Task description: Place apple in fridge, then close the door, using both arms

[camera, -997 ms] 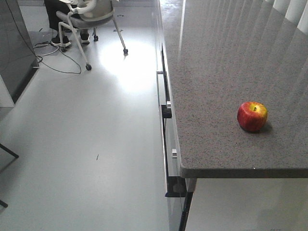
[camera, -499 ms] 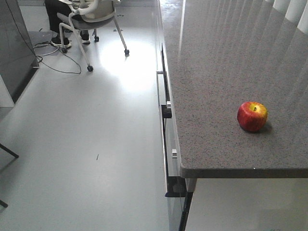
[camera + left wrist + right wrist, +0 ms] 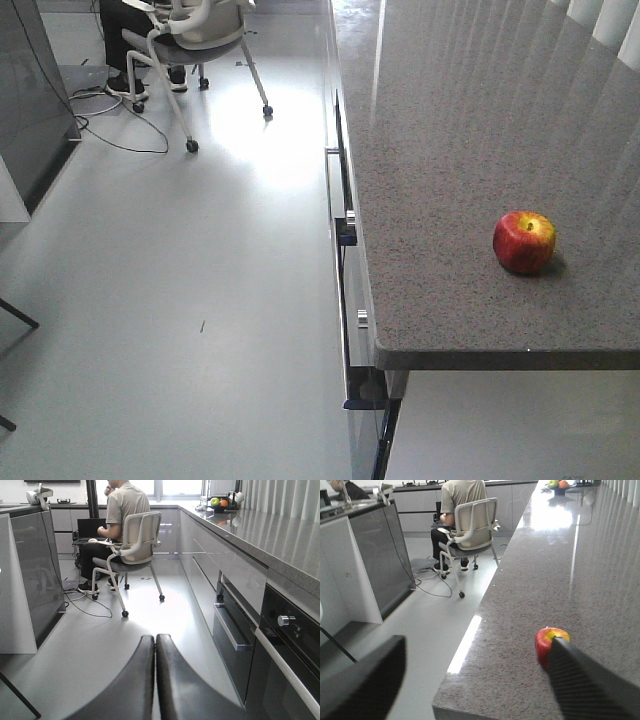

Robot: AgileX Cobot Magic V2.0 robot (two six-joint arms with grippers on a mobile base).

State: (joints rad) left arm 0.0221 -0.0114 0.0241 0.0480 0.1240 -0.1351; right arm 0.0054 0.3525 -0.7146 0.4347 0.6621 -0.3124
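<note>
Right gripper [image 3: 476,645] stands wide apart and empty. Its two dark fingers [image 3: 365,680] sit at 7 and 5 o'clock in the wrist view and touch nothing that shows.

The apple [image 3: 524,241] rests stem up on the speckled grey countertop [image 3: 450,120], at about 4 o'clock in the front view. It is near the counter's front edge and well in from its left edge. From the right wrist it lies at 2 o'clock from the middle of the gap, partly hidden behind the tip of the right-hand finger, so it is not yet between the fingers.

The step in hand looks like the reach for the fruit. To do it well, I would slide the wrist toward 3 o'clock until the apple sits centred in the gap. Then lower so the fingers meet its widest girth and close slowly. A round, smooth apple is likely to roll if one finger nudges it first, and the edge at 6 o'clock is close.

The left gripper [image 3: 155,642] has its fingers pressed together with nothing between them. It hangs high over the floor, with the oven front [image 3: 292,625] at 3 o'clock. At 12 o'clock a person [image 3: 125,502] sits in a wheeled chair [image 3: 137,545]. I cannot pick out the fridge with any certainty in these views.
</note>
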